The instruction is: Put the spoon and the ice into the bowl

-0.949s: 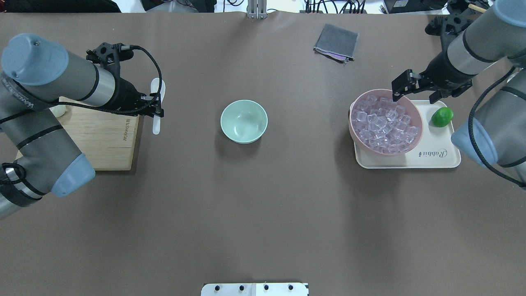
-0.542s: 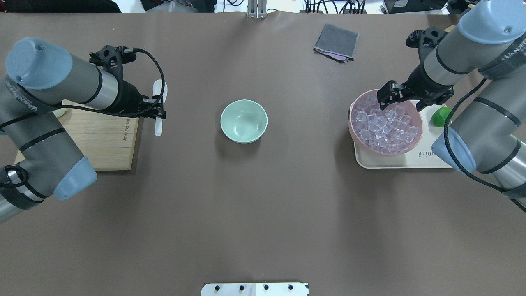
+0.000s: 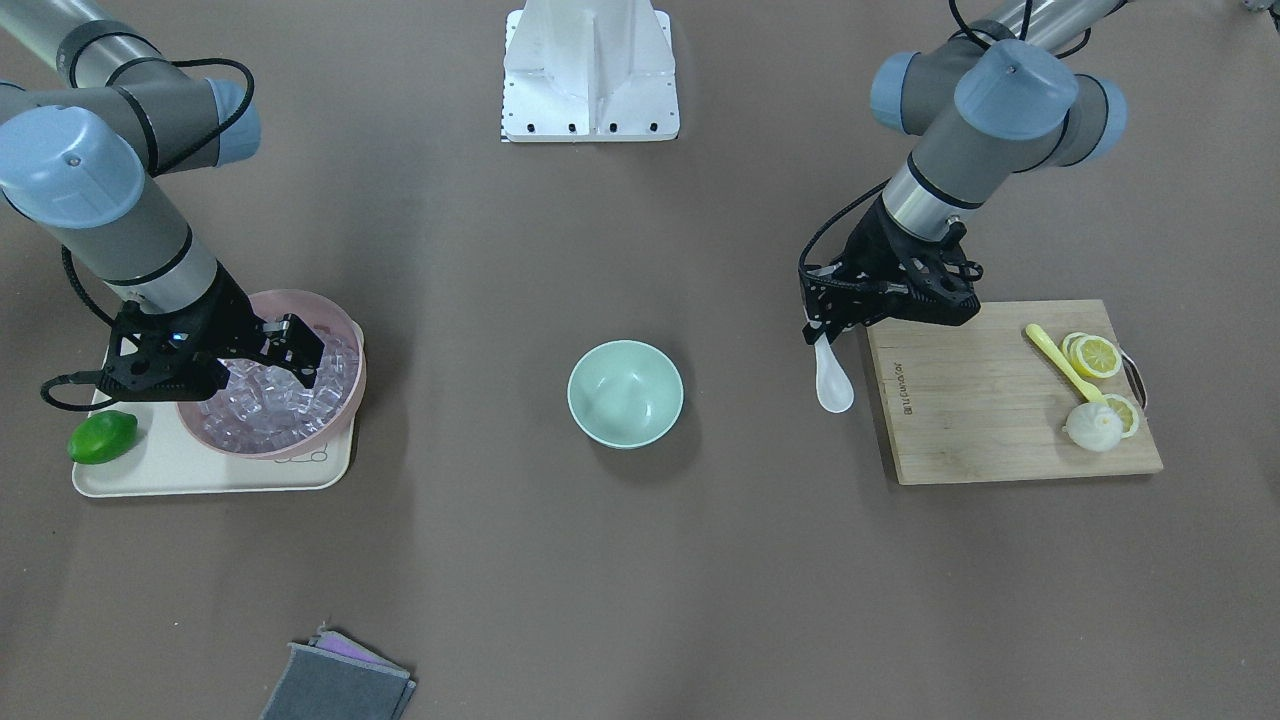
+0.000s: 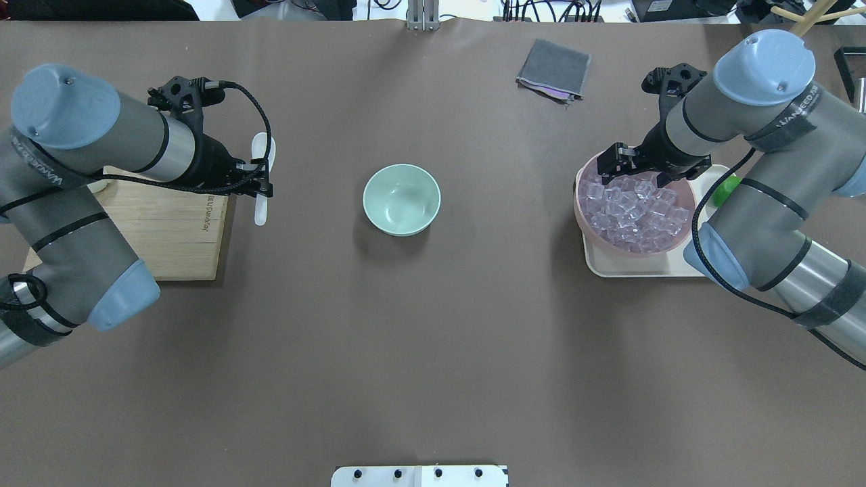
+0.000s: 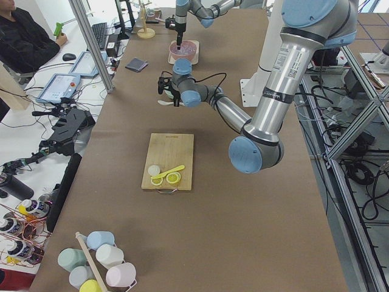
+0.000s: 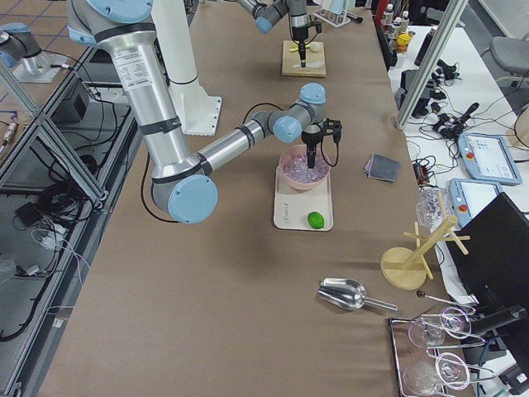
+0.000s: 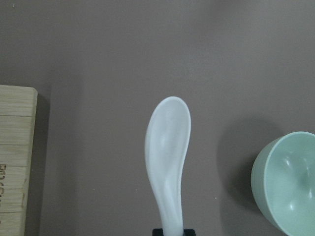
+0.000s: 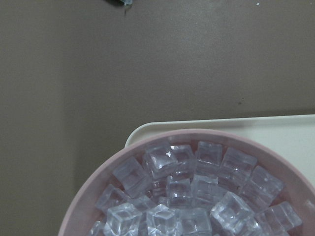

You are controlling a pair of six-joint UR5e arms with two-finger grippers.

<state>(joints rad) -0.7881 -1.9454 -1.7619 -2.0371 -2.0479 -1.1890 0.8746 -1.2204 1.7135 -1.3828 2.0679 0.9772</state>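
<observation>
Left fingers (image 3: 812, 322) on spoon (image 3: 833, 385), between board (image 3: 1000, 400) edge and bowl (image 3: 625, 392)

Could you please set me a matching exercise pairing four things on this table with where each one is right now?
Things:
1. spoon
2. ice cubes
3. mint-green bowl
4. lime

Places or states:
A. on the cream tray, beside the pink bowl
B. held by its handle in the left gripper, next to the cutting board
C. empty, standing mid-table between the two arms
D. piled in the pink bowl

Pairs: 1-B, 2-D, 3-C, 4-A
</observation>
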